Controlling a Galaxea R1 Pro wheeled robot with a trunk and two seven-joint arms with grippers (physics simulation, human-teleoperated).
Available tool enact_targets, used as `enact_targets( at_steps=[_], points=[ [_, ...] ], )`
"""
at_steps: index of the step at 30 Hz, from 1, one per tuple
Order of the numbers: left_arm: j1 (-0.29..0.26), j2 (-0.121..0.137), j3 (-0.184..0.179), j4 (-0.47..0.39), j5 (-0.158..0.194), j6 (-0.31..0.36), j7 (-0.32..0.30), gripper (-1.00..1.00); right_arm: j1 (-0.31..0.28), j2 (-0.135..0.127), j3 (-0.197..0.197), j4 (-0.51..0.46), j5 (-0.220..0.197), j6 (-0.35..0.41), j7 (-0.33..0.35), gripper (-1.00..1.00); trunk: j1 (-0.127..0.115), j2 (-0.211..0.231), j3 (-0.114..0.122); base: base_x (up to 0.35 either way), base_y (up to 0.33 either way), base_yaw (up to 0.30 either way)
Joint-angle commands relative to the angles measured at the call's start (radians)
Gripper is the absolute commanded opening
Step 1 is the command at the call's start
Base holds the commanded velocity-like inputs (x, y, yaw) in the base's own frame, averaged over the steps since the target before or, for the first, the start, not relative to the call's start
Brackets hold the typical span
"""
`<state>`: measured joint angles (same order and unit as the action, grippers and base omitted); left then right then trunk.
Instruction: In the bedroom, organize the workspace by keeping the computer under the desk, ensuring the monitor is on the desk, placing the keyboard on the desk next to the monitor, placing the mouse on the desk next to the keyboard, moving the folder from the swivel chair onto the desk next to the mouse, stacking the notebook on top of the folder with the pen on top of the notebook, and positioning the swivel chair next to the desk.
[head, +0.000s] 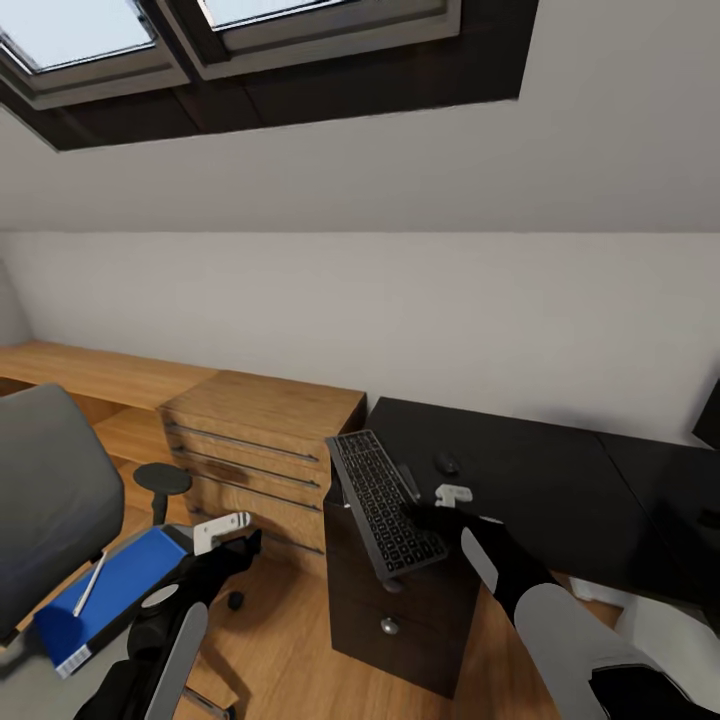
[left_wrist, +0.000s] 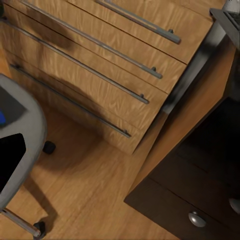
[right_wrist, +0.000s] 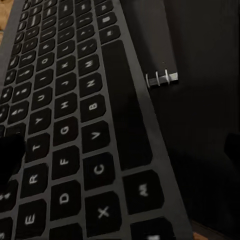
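the keyboard (head: 385, 504) rests tilted over the desk (head: 540, 480) edge; level it, then set it down toward two o'clock. left gripper is empty.

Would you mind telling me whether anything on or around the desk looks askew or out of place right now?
Yes: the keyboard is tilted, resting on the desk's left end, overhanging the edge. The blue folder with the pen on it lies on the swivel chair, not the desk.
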<state>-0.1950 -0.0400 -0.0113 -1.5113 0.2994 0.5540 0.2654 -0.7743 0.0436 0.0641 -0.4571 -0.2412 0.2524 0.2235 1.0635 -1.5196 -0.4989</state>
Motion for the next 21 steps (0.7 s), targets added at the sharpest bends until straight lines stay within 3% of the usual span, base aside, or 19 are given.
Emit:
enact_targets(
  at_steps=[1,12,15,19,21],
  points=[
    [-0.001,0.0,-0.001,-0.001,0.011,0.003,0.009,1.0,0.0,-0.001,0.003,-0.001,-0.009,-0.01,-0.001,1.0,-0.004,0.007,0.002,0.0,0.0,0.0],
    [-0.001,0.0,-0.001,0.0,0.011,0.003,0.009,1.0,0.004,-0.001,0.004,-0.053,-0.013,-0.071,-0.001,1.0,-0.046,0.084,0.037,0.0,0.0,0.0],
    [-0.001,0.0,-0.001,0.0,0.011,0.003,0.009,1.0,0.053,0.0,0.004,-0.172,-0.02,-0.053,-0.001,1.0,-0.046,0.084,0.037,0.0,0.0,0.0],
    [-0.001,0.0,-0.001,0.0,0.009,0.003,0.009,1.0,0.126,0.001,0.004,-0.312,-0.031,0.028,-0.001,1.0,-0.046,0.084,0.037,0.0,0.0,0.0],
    [-0.001,0.0,-0.001,0.0,0.008,0.003,0.009,1.0,0.161,0.0,0.003,-0.4,-0.058,0.086,-0.001,1.0,-0.046,0.084,0.037,0.0,0.0,0.0]
  ],
)
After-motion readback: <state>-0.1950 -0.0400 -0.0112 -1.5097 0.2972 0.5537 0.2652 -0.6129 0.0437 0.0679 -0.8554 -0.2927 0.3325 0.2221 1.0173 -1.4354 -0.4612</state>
